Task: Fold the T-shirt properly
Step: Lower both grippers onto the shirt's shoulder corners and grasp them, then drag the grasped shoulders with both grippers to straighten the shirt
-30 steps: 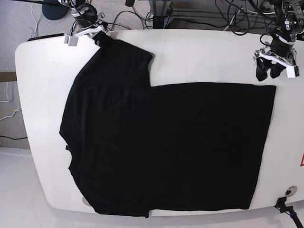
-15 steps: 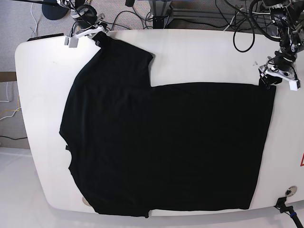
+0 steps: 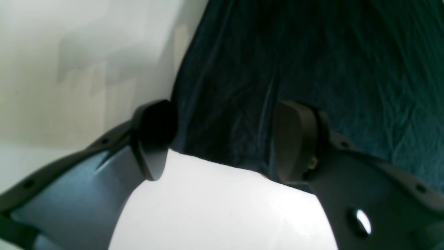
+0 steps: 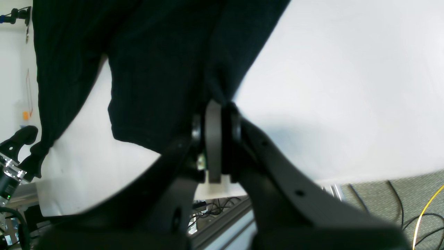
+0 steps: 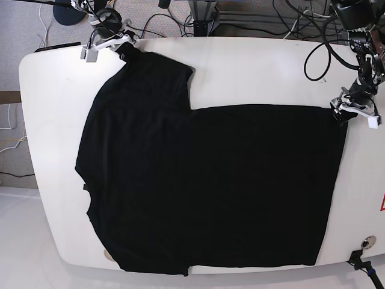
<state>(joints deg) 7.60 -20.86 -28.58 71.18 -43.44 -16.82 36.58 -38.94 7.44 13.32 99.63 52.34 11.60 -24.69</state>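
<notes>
The left claw (image 3: 222,139) stands partly open, low over the T-shirt's (image 5: 210,186) hem corner, one finger (image 3: 154,135) at its edge. The right claw (image 4: 216,139) is clamped on the sleeve tip.

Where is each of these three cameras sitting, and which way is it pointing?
Base: overhead, looking down on the white table and the T-shirt; both arms show at the far corners.
Left wrist: on the left arm, facing the shirt's corner between the open left gripper.
Right wrist: on the right arm, facing the right gripper shut on a sleeve.
All three share the T-shirt.
</notes>
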